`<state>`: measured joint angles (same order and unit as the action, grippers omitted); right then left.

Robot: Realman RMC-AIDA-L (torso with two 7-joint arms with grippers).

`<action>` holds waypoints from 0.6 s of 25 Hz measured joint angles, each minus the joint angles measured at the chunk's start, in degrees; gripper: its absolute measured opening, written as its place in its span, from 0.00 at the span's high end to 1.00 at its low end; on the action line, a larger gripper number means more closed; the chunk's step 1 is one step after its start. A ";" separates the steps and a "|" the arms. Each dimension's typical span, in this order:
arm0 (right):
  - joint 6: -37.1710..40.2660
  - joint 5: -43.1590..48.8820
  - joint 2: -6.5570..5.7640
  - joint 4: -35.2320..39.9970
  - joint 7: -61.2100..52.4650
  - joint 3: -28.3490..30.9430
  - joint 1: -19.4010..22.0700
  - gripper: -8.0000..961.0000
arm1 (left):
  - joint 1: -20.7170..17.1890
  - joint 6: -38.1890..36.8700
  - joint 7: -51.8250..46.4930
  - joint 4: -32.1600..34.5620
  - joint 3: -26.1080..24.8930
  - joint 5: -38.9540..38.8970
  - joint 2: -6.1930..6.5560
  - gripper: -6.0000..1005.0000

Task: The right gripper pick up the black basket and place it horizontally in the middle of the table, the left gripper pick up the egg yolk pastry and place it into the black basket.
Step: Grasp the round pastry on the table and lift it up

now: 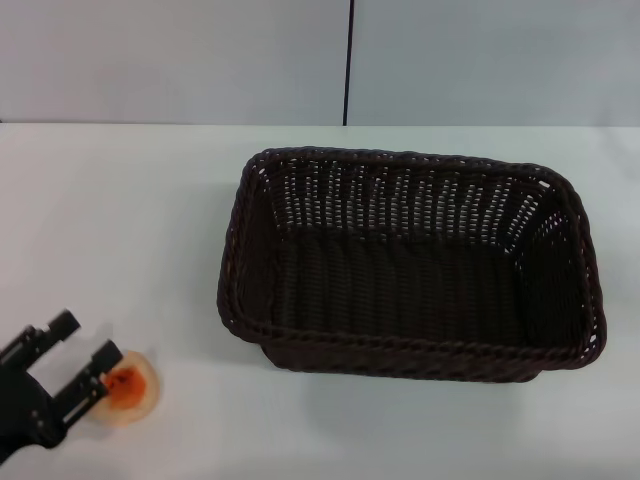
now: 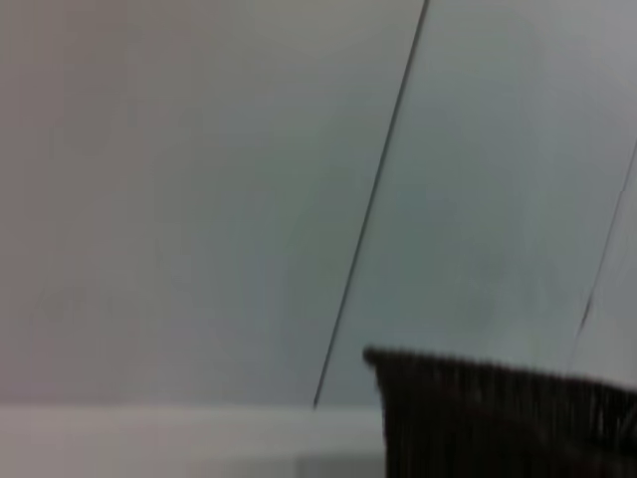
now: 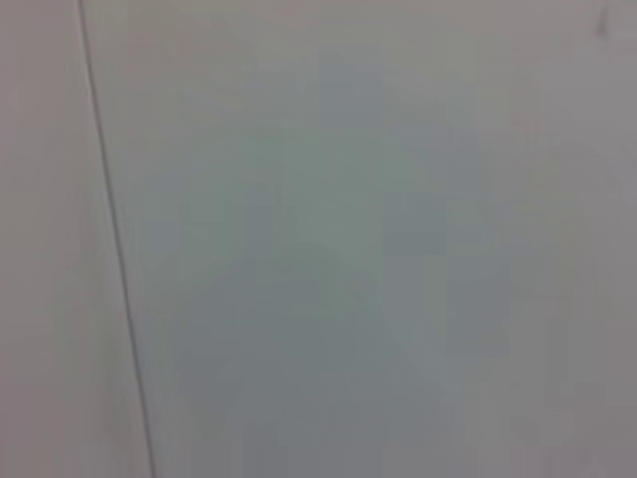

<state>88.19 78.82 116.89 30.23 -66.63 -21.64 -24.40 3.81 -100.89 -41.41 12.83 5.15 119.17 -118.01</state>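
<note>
The black basket lies lengthwise across the white table, right of centre, and is empty. Its rim also shows in the left wrist view. The egg yolk pastry sits on the table at the near left corner. My left gripper is low at that corner and open. One of its fingers lies over the pastry's left edge, and the pastry is not between the fingers. My right gripper is out of view, and its wrist view shows only a wall.
A grey wall with a dark vertical seam stands behind the table. Bare table lies between the pastry and the basket's left wall.
</note>
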 joint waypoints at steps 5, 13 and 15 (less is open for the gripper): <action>-1.06 -0.16 -0.01 -0.05 0.01 1.11 0.18 0.41 | -0.94 2.77 0.58 -0.47 2.37 0.00 -0.17 0.38; -0.53 -0.40 0.28 -0.58 0.10 8.39 1.39 0.41 | -1.61 4.78 2.16 -1.68 3.03 0.01 -0.21 0.38; -0.13 -0.46 0.34 -0.70 0.10 9.72 1.68 0.41 | -1.56 5.29 2.16 -1.68 3.35 0.01 -0.22 0.38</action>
<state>88.06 78.37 117.23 29.52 -66.53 -11.93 -22.72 2.25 -95.60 -39.24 11.15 8.50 119.18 -118.22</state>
